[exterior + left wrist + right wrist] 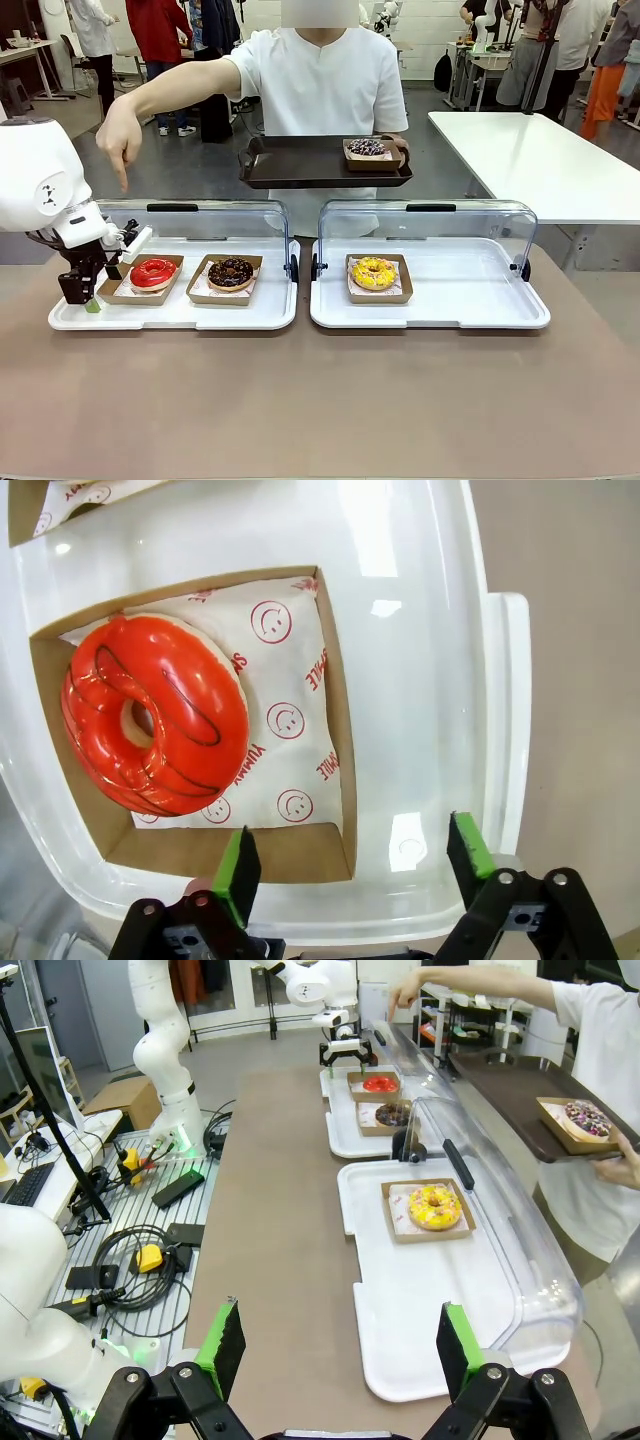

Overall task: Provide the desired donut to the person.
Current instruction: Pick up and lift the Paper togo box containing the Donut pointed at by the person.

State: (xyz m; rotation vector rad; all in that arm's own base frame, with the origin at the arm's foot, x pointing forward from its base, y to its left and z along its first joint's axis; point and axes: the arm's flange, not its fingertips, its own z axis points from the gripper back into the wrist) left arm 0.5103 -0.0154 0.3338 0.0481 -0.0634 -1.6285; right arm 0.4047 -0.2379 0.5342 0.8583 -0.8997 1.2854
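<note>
The red donut [153, 272] is lying in a shallow cardboard box [112, 292] lined with printed paper, at the left end of the left white tray [180, 312], with a chocolate donut [231, 272] sitting in its own box just beside it on the same tray. The left gripper [85, 295] is hanging low at that tray's left end, just beside the red donut's box, with its jaws spread wide and gripping nothing. In the left wrist view the left gripper [352, 855] is straddling a corner of the box [330, 720]: one finger [240, 865] is standing over the box's near cardboard wall, and the other is standing over the bare white tray [420, 680] near its rim. The donut [155, 720] is lying beyond the fingertips and off to one side, not between them; whether a pad is touching the cardboard cannot be told. The person [320, 90] is standing across the table, stretching one hand [120, 140] out with the index finger pointing down toward the left end of that tray, and is holding a dark serving tray [300, 165] carrying a sprinkled donut [366, 147]. A yellow donut [374, 272] is resting alone on the right white tray [460, 310]. The right gripper [340, 1338] is hovering with jaws apart and empty above the tabletop [280, 1210], well apart from both trays.
</note>
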